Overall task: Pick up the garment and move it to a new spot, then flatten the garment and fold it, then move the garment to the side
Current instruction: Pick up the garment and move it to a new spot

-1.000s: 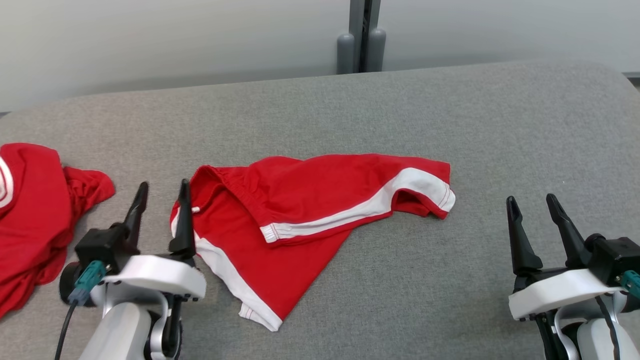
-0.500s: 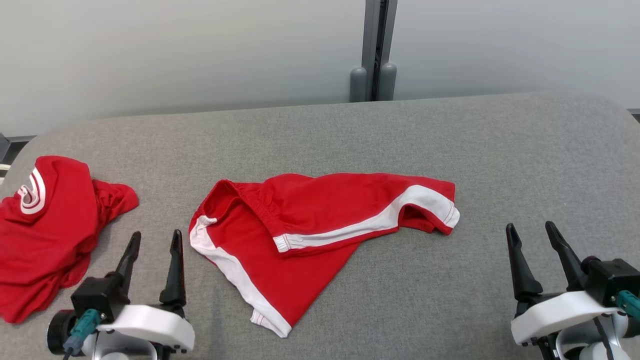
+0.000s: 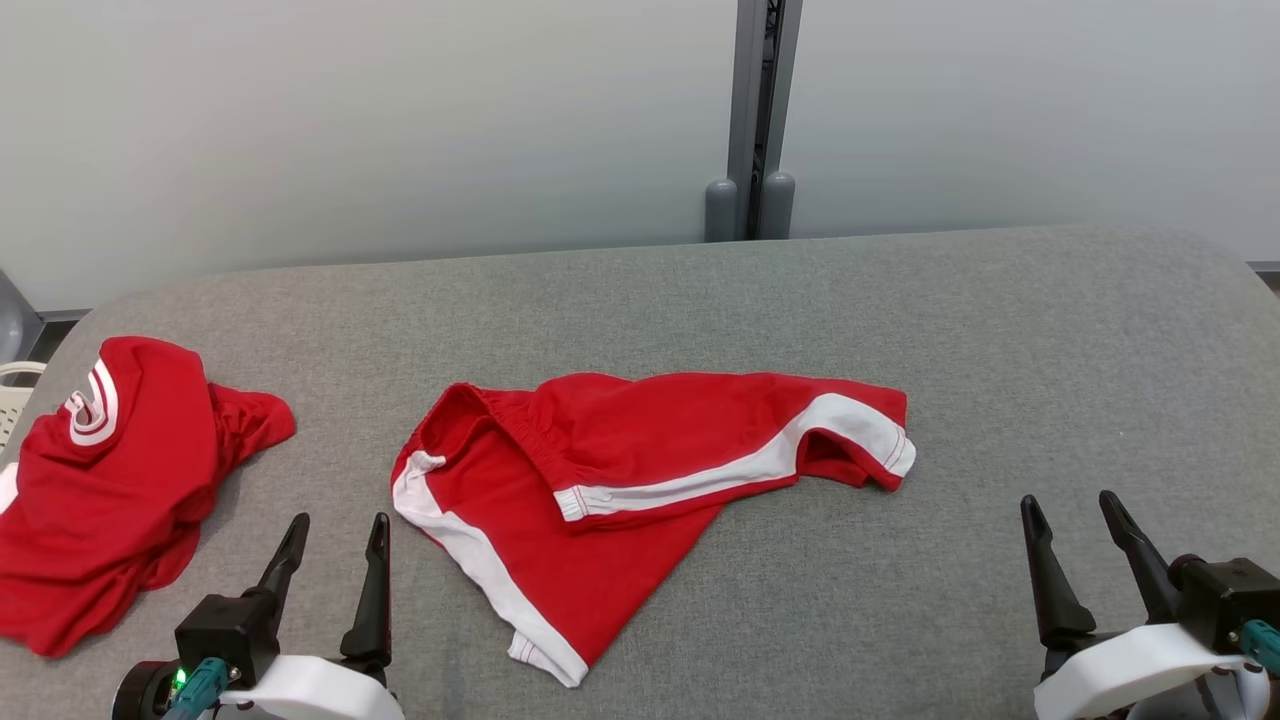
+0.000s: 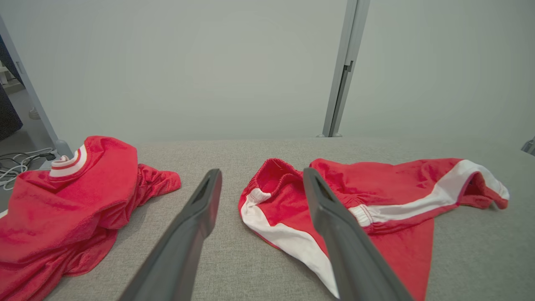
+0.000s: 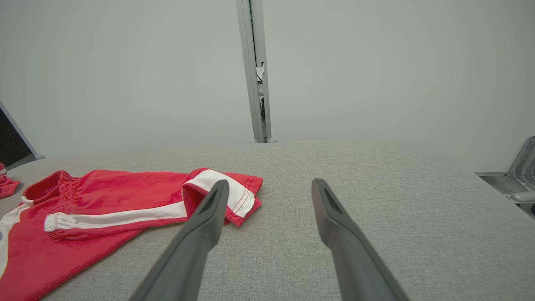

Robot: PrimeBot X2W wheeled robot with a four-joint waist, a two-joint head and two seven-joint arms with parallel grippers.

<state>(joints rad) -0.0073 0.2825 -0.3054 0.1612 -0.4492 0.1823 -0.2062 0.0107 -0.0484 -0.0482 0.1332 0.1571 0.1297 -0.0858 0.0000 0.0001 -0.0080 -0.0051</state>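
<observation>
No words, numbers, brand marks or signs can be read anywhere. The red shorts (image 3: 640,450) carry only plain white stripes. The second red garment (image 3: 110,500), by the left edge of the counter (image 3: 950,310), shows curved white bands, not lettering.
</observation>
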